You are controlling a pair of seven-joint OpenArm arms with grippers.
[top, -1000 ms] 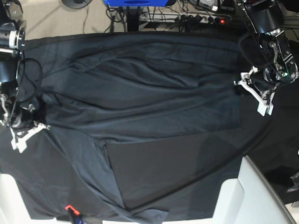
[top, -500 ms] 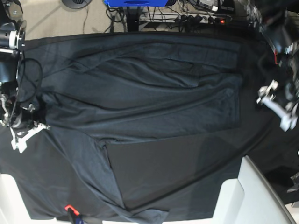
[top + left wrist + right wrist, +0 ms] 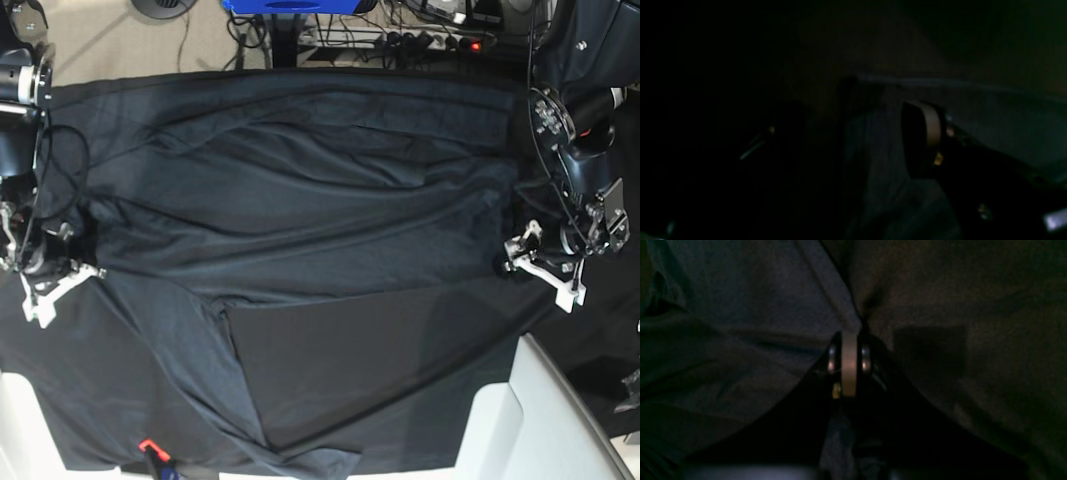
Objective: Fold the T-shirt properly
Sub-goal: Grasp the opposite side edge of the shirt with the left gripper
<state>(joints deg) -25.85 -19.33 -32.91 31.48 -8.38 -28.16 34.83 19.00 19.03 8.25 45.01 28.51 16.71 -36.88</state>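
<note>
T-shirt point(image 3: 300, 200) spread wide, wrinkled, partly folded

No readable text, label, brand, number or sign appeared in any view; wrist views were too dark.

Both wrist views are very dim, grainy and soft. The base view is evenly lit and sharp, without glare.

Base cam looks straight down from overhead at whole T-shirt point(image 3: 300, 190) on tablecloth point(image 3: 380, 370). Both wrist cams sit v. close, dark, each facing shirt fabric at opposite edges.
</note>
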